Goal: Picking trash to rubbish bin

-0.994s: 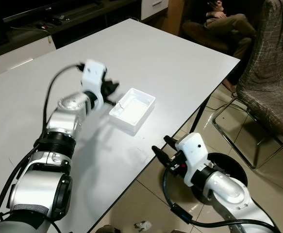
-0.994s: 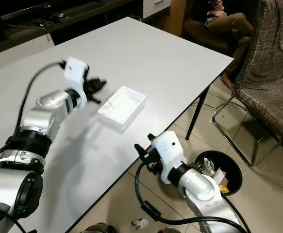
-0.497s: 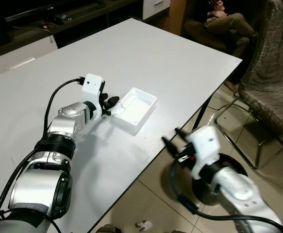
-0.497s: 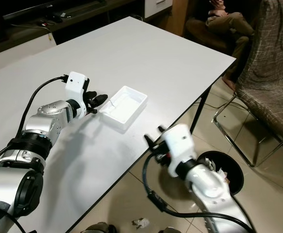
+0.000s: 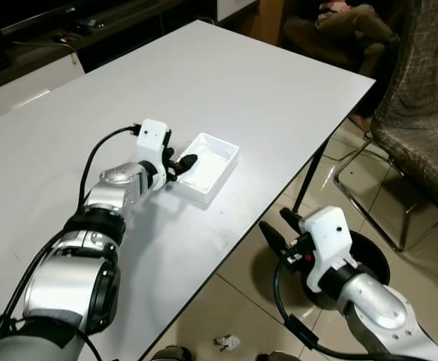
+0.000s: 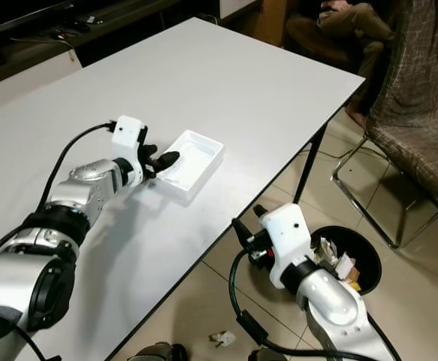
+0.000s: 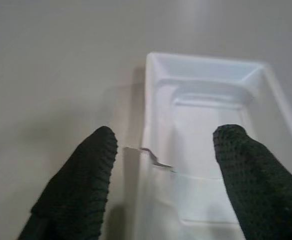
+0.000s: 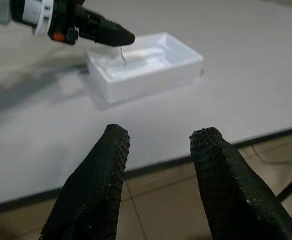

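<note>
A shallow white plastic tray [image 5: 217, 164] lies on the white table [image 5: 264, 83], near its right edge. My left gripper [image 5: 179, 164] is open at the tray's near-left corner. In the left wrist view one black finger [image 7: 80, 185] is outside the tray wall [image 7: 148, 125] and the other [image 7: 251, 175] is over its inside. A thin torn strip of film sticks up from that rim. My right gripper [image 6: 250, 222] hangs open beside the table edge, holding nothing. The black rubbish bin [image 6: 363, 256] stands on the floor behind the right arm, with scraps inside.
A padded chair [image 5: 421, 113] on a metal frame stands to the right, just beyond the bin. A person [image 5: 339, 22] sits past the table's far corner. A small crumpled scrap [image 5: 226, 343] lies on the tiled floor under the table edge.
My left gripper has reached forward and down onto the tray's near rim, its fingers now astride the wall. The right arm swung out beside the bin. The camera tilted slightly.
</note>
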Available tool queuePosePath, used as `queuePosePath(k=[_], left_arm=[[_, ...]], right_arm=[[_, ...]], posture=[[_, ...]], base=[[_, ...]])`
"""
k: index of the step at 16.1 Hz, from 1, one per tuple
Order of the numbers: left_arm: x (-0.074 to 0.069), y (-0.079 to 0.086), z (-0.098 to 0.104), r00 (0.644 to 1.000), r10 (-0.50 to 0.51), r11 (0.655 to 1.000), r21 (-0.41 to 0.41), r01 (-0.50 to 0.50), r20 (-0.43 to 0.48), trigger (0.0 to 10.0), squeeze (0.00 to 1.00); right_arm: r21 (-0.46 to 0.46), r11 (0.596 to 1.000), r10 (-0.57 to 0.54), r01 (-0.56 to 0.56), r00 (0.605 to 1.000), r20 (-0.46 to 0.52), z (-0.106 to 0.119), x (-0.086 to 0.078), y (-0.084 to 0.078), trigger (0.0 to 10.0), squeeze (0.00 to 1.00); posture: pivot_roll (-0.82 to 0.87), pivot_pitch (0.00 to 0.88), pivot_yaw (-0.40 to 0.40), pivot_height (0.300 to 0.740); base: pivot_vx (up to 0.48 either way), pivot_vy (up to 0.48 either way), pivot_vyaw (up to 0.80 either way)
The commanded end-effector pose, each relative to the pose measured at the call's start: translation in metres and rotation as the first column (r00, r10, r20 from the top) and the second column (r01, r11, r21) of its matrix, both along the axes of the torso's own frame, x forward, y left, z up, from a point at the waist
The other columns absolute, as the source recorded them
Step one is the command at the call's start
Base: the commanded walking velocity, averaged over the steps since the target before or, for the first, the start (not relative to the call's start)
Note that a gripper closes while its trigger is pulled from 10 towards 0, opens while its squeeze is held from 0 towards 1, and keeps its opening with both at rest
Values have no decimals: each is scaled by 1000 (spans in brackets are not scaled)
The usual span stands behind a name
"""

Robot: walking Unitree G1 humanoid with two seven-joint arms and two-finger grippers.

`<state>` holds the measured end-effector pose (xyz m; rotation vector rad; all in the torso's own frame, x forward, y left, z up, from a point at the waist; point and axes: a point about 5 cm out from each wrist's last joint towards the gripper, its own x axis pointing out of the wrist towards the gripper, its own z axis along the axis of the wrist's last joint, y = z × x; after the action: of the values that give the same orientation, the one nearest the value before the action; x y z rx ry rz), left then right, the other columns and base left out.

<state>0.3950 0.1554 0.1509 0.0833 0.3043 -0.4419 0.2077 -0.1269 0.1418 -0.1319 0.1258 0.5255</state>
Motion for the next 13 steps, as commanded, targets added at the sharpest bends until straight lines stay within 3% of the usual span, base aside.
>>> queuePosePath(k=[1,2,3,4,5,7,9,12,13], left_arm=[[2,5,0,999,41,995,94,-42,8,10000,1000],[2,8,-2,998,64,990,124,-65,11,10000,1000],[3,14,-2,994,108,985,136,-110,26,10000,63],[3,18,-2,990,136,980,139,-140,36,10000,63],[3,21,-1,986,158,979,126,-163,45,10000,0],[4,26,1,975,211,975,50,-215,64,10000,0],[1,27,-6,976,219,975,31,-220,19,10000,0],[-7,16,-23,981,101,991,-70,-114,-168,10000,0],[-7,16,-23,983,92,994,-43,-99,-157,7020,0]], right_arm=[[4,1000,-3,3,1000,10,5,-3,0,10000,0],[4,1000,-3,3,1000,9,5,-4,1,10000,0],[5,1000,-4,4,1000,6,5,-5,1,10000,0],[5,1000,-6,6,1000,4,4,-6,1,10000,0],[7,1000,-7,7,1000,2,4,-7,2,10000,0],[11,1000,-3,3,1000,-8,4,-9,4,10000,0],[12,1000,-1,1,1000,-10,4,-9,5,10000,0],[11,1000,26,-26,1000,-16,4,-7,7,10000,0],[8,1000,30,-30,999,-17,4,-7,7,10000,0]], posture=[[-170,154,89,740],[-170,154,89,740],[-174,158,92,740],[-174,158,92,740],[-174,161,92,740],[-171,163,94,740],[-167,165,88,740],[-163,160,82,740],[-165,160,82,740]], base=[[0,0,0],[0,0,0],[0,0,0],[0,0,0],[0,0,0],[0,0,0],[0,0,0],[0,0,0],[0,0,0]])
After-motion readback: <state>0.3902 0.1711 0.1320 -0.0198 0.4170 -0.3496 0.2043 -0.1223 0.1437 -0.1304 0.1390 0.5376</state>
